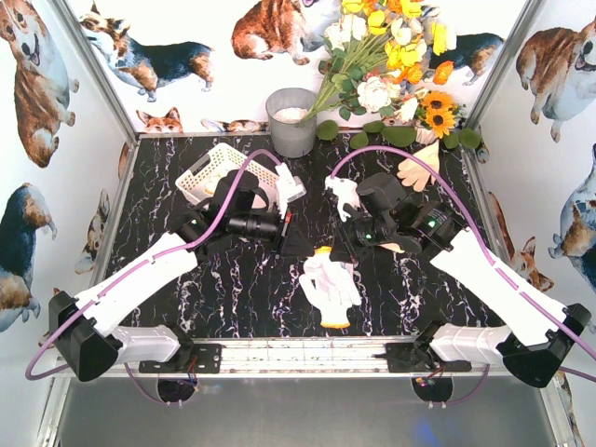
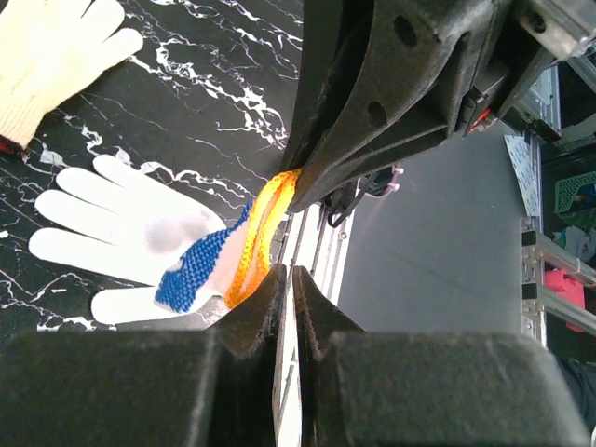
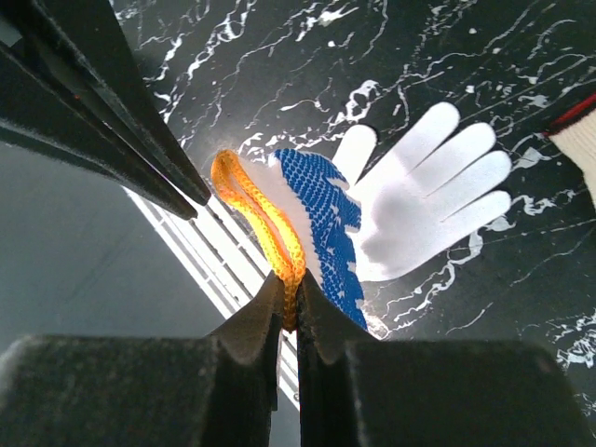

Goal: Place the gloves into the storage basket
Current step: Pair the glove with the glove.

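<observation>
Both reach inward: right claw (image 3: 290, 284) pinches the blue-and-white glove (image 3: 419, 200) by its cuff (image 3: 253, 207); left claw (image 2: 286, 272) seems pressed together.

Glove between my left arm (image 1: 140, 275) and right arm (image 1: 484, 270), cable (image 1: 244, 165) arcing over the basket (image 1: 200, 182), bucket (image 1: 292, 126) and flowers (image 1: 377, 56) crowding behind

Bright, even light; wrist views blur up close.
</observation>
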